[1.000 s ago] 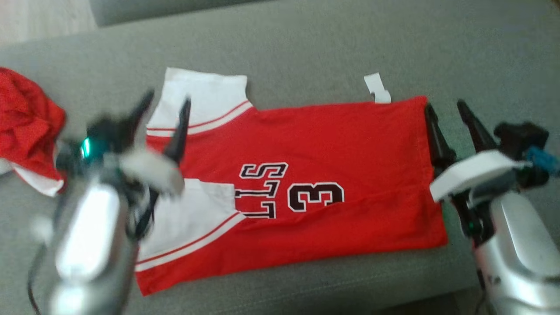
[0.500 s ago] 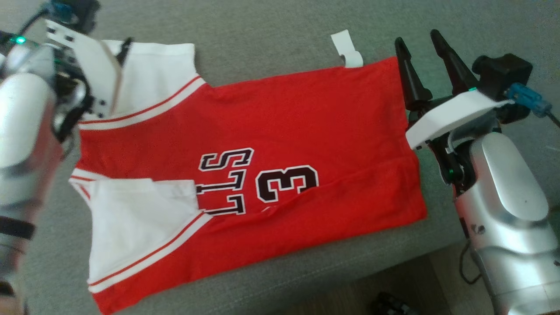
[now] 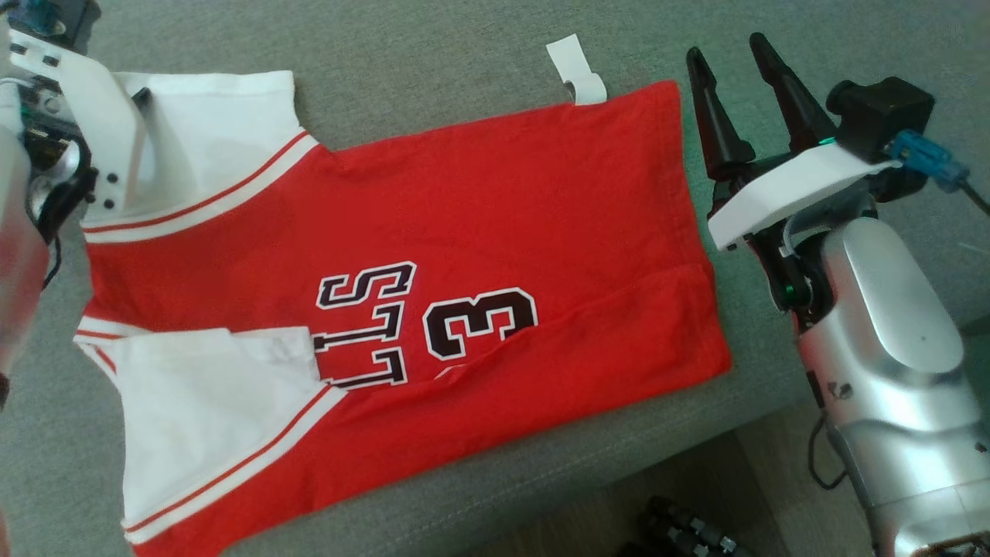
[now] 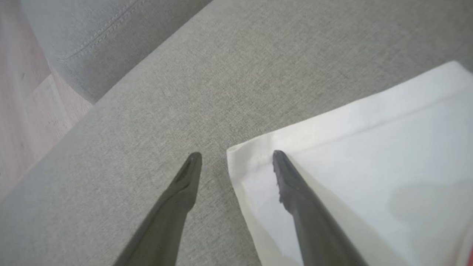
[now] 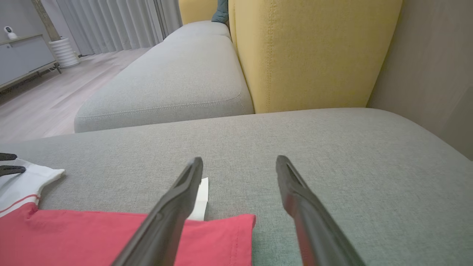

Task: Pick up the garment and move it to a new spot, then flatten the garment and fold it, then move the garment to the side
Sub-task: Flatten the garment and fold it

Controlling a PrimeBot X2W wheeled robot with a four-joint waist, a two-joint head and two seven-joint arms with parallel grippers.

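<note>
- Item: garment (image 3: 433, 232), a red jersey with white sleeve panels and dark lettering. It lies flat on the grey sofa seat (image 3: 433, 46), near the seat's front edge. It looks already doubled once lengthwise, since a crease cuts across the numeral
- Long axis: runs left to right across the head view, slightly tilted, with the sleeve end towards the robot's left and the hem end towards its right
- Left end effector (image 4: 236, 155): fingers spread wide, holding nothing. It straddles the far corner of the white sleeve (image 3: 216, 131), one fingertip over white cloth and the other over bare seat. Whether it touches the cloth cannot be told
- Right end effector (image 3: 725, 48): fingers spread wide, holding nothing, just beside the far hem corner. In its wrist view one finger is above the red corner and the other above bare seat
- White label (image 3: 576, 73): pokes out from the far edge, near the hem corner
- Deciding relation: each arm stands at its own end of the long axis, both on the far edge. The left arm is nearer the sleeve corner, the right arm nearer the hem corner
- Judgement: a paired pinch of those two corners seems next, with the right arm needing a small shift onto the cloth
</note>
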